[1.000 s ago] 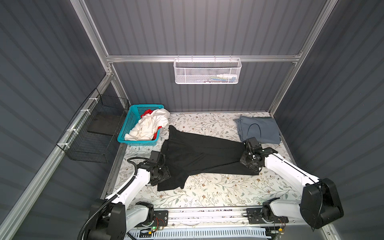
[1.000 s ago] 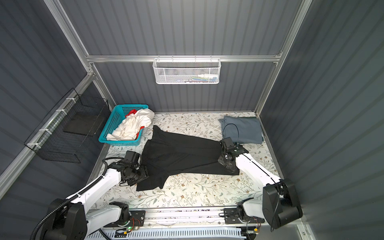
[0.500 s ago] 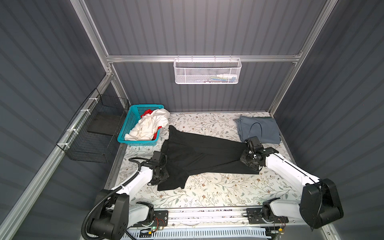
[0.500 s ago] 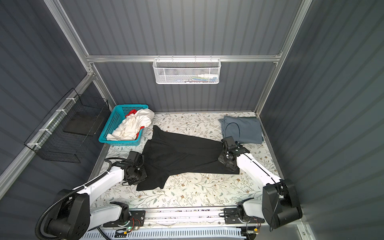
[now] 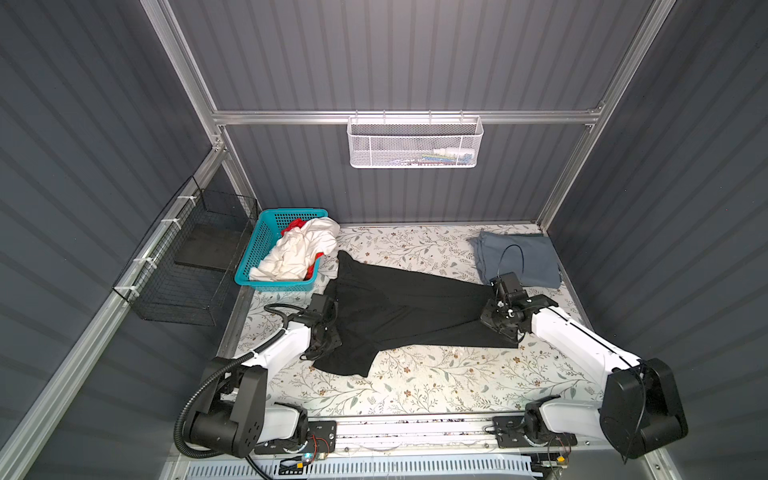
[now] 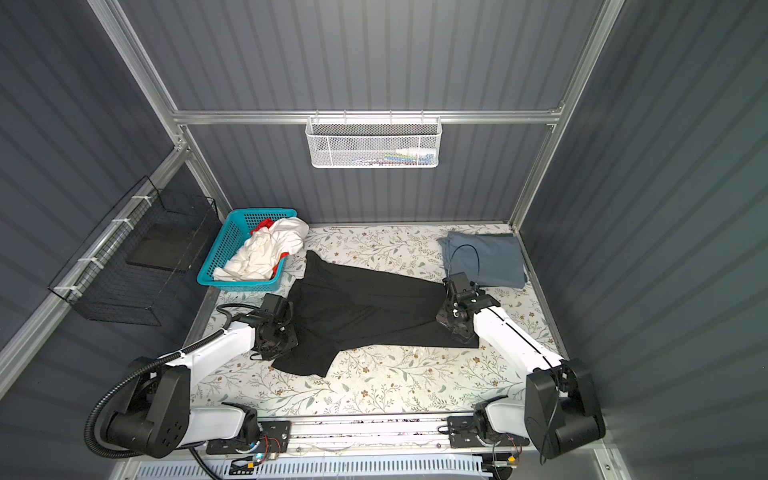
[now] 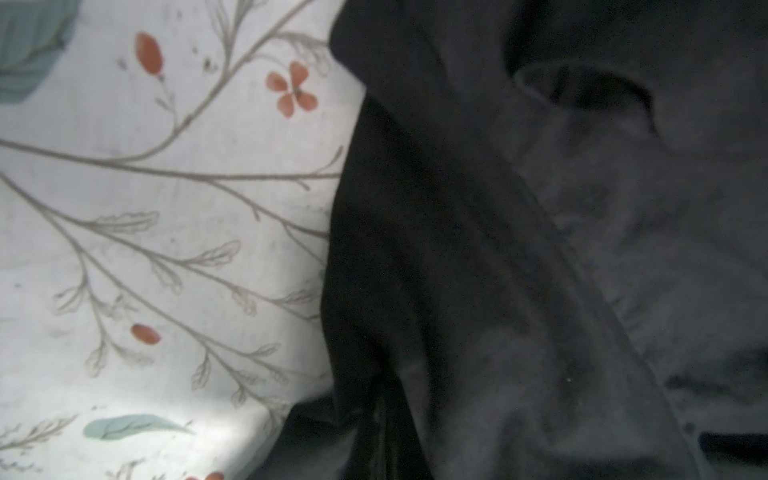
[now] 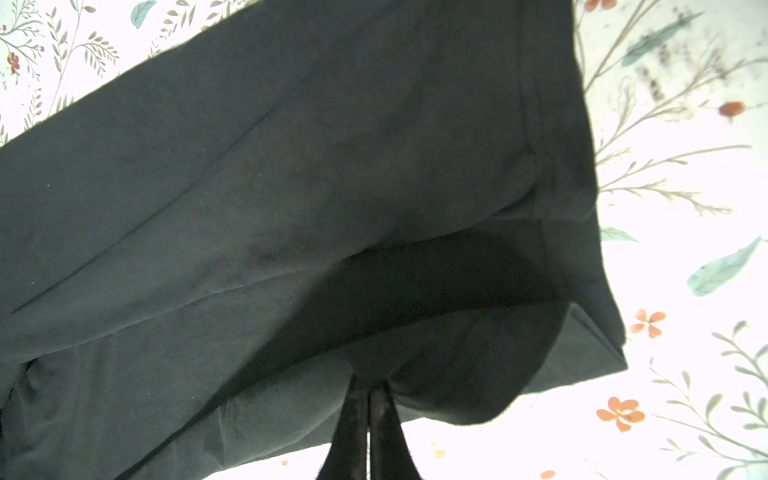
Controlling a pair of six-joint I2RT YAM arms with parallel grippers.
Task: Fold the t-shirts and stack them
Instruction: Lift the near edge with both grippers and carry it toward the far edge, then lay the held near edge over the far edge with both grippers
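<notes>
We hold the black t-shirt (image 5: 407, 307) at both ends on the table (image 5: 415, 386).
Our left end effector (image 5: 329, 337) is closed on its left edge, and our right end effector (image 8: 369, 399) is clamped on its right hem. The blue-grey t-shirt (image 5: 519, 257) lies folded at the back right. The white t-shirt (image 5: 299, 249) sits in the teal basket (image 5: 274, 284).

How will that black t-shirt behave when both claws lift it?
Probably floppy: the black t-shirt creases and bunches where the right claw pinches it. It likely sags between grips, and seems light, lying thin on the table.
</notes>
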